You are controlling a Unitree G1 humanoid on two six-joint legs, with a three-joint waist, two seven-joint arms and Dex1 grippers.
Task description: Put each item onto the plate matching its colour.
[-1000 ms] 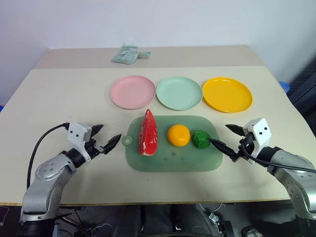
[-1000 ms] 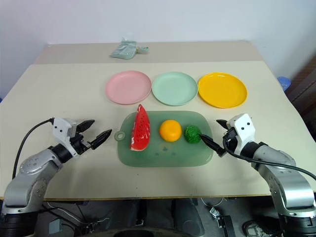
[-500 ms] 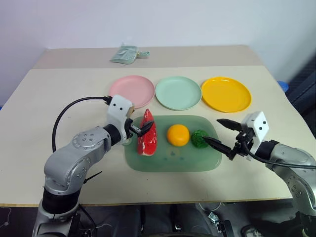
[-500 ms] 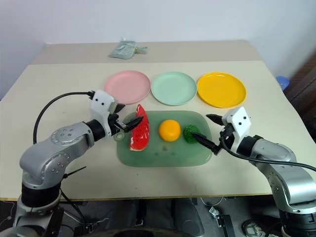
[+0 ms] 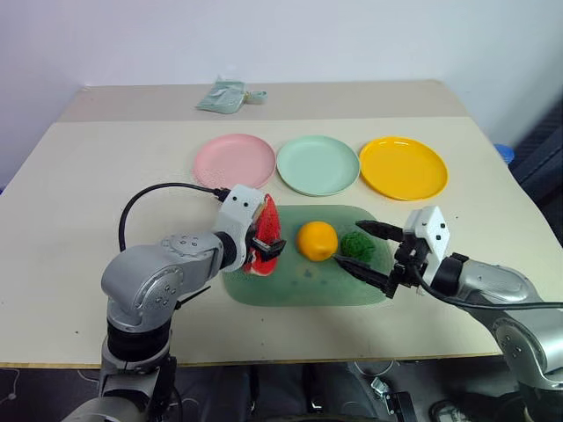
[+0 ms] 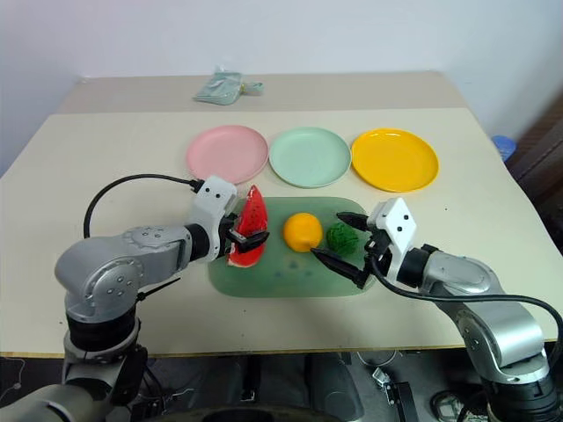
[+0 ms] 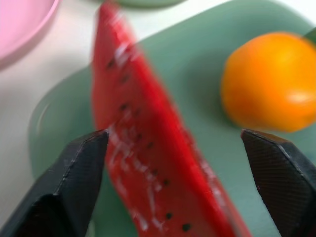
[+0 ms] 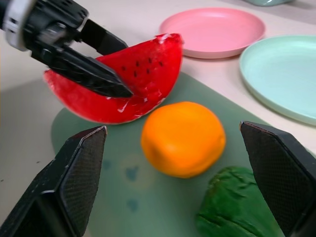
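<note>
The red watermelon wedge (image 5: 266,224) stands on edge at the left of the green tray (image 5: 299,287). My left gripper (image 5: 264,244) is open around its lower part, with the wedge between the fingers (image 7: 79,173). The orange (image 5: 317,240) sits mid-tray. To its right is the lumpy dark-green ball (image 5: 359,246), and my right gripper (image 5: 352,244) is open with one finger on each side of it, not closed on it. Behind the tray stand the pink plate (image 5: 233,161), the mint plate (image 5: 318,164) and the yellow plate (image 5: 404,167), all bare.
A crumpled pale-green bag (image 5: 227,95) lies at the far edge of the beige table (image 5: 106,176). The table's right edge runs close past the yellow plate. A black cable (image 5: 158,193) arcs up from my left wrist.
My left arm swung right from the table's left side to the tray, and its fingers now bracket the watermelon wedge. My right gripper slid left until its fingers flank the green ball.
</note>
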